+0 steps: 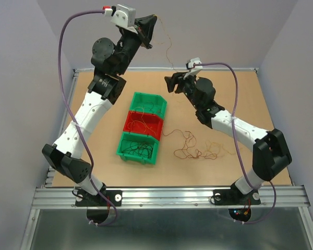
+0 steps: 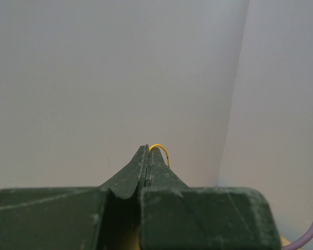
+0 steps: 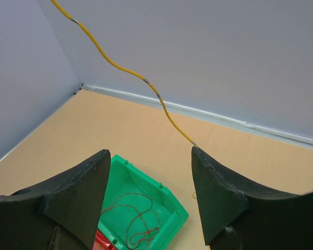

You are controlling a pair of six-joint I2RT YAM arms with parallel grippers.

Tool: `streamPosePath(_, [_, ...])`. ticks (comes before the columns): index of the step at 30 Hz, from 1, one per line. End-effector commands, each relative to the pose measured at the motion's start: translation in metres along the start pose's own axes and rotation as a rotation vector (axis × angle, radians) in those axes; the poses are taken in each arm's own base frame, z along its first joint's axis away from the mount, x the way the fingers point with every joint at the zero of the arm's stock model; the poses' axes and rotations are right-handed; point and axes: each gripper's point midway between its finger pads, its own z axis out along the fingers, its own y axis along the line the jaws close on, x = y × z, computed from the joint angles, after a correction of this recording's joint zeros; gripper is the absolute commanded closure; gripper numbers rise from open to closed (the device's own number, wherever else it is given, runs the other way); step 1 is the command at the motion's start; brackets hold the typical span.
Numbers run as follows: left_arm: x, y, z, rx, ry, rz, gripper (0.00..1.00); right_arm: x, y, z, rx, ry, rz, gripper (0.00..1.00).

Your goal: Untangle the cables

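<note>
My left gripper [image 1: 149, 28] is raised high against the back wall. In the left wrist view it [image 2: 147, 149] is shut on the end of a thin yellow cable [image 2: 160, 148]. That yellow cable [image 1: 170, 52] hangs down to my right gripper [image 1: 172, 83]. In the right wrist view the right gripper [image 3: 151, 156] is open, and the yellow cable [image 3: 120, 67] slants from the upper left to the tip of its right finger [image 3: 208, 177], not clamped. A tangle of orange and reddish cables [image 1: 195, 148] lies on the table.
Three bins stand in a row at mid-table: far green bin [image 1: 161, 101], red bin [image 1: 129, 121], near green bin [image 1: 121, 151], each holding thin wires. The right wrist view shows a brown wire [image 3: 141, 219] in the green bin [image 3: 169, 191]. Walls enclose the table.
</note>
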Motion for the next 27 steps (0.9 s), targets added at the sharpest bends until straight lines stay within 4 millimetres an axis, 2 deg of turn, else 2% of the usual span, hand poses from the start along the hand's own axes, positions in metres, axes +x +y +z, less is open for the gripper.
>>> streamPosePath(1, [-0.036, -0.001, 0.004, 0.001, -0.091, 0.016, 1.00, -0.025, 0.012, -0.012, -0.063, -0.047, 0.031, 0.31])
streamPosePath(5, [-0.033, -0.002, 0.008, 0.008, -0.087, 0.024, 1.00, -0.023, 0.017, -0.015, -0.096, -0.022, 0.022, 0.18])
streamPosePath(8, [-0.028, 0.001, 0.013, -0.003, -0.073, 0.030, 1.00, -0.019, 0.019, -0.017, -0.111, 0.003, 0.019, 0.14])
streamPosePath(11, [-0.021, 0.002, 0.016, -0.002, -0.057, 0.022, 1.00, -0.013, 0.028, -0.014, -0.155, 0.044, 0.005, 0.14])
streamPosePath(16, [-0.027, -0.004, 0.012, 0.022, -0.064, 0.010, 1.00, -0.002, 0.048, -0.008, -0.278, 0.081, -0.022, 0.19])
streamPosePath(19, [-0.029, -0.006, 0.010, 0.023, -0.066, 0.008, 1.00, 0.003, 0.056, -0.003, -0.326, 0.083, -0.024, 0.26])
streamPosePath(20, [-0.028, -0.006, 0.009, 0.024, -0.064, 0.009, 1.00, -0.002, 0.057, 0.001, -0.326, 0.072, -0.017, 0.31])
streamPosePath(21, [-0.028, -0.005, 0.008, 0.021, -0.061, 0.009, 1.00, -0.002, 0.057, 0.003, -0.326, 0.074, -0.017, 0.42])
streamPosePath(27, [-0.038, -0.003, 0.002, 0.001, -0.075, 0.034, 1.00, 0.006, 0.053, 0.002, -0.305, 0.090, -0.003, 0.61])
